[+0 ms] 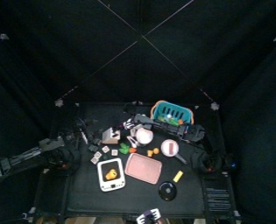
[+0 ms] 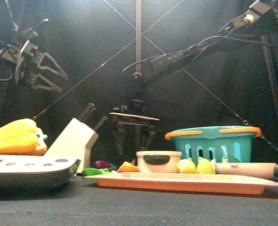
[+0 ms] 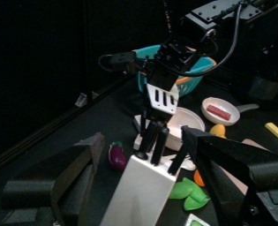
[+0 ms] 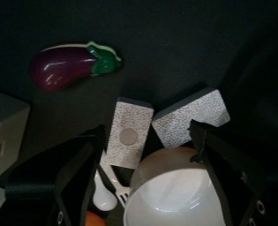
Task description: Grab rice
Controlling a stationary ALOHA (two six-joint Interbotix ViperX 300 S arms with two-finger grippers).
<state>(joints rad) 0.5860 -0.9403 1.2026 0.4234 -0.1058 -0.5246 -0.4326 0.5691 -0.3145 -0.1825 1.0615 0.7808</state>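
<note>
Nearest lens, front view: grey tray point(image 2: 29, 169) at L, yellow pepper point(image 2: 14, 137) on top of it, pale block point(image 2: 72, 143) leaning beside the pepper. Pink tray point(image 2: 188, 184) lies flat at R front. Teal basket point(image 2: 212, 141) stands behind that. Both arms hang further back.

Top view: R arm point(image 1: 196, 133) reaches in past table mid-line, over the back half. Rice bowl point(image 1: 144, 136), a white round, sits near table centre, right at that arm's tip and forward of the basket. L arm point(image 1: 35, 157) is raised high at the table's L edge, well apart from the bowl.

L wrist view: left gripper point(image 3: 141, 141) has jaws spread and nothing pinched. The block stands upright ahead of them, w/ black handles sticking out its top. R arm hangs beyond the block. Basket is behind that.

R wrist view: right gripper point(image 4: 147, 137) has jaws spread wide, rice bowl framed between them. Cannot tell if either jaw touches the rim. Two speckled packets point(image 4: 129, 132) lie side by side just past the bowl. Purple eggplant point(image 4: 71, 66) is farther off on bare table point(image 4: 212, 44). White spoon point(image 4: 106, 185) is beside the bowl.
</note>
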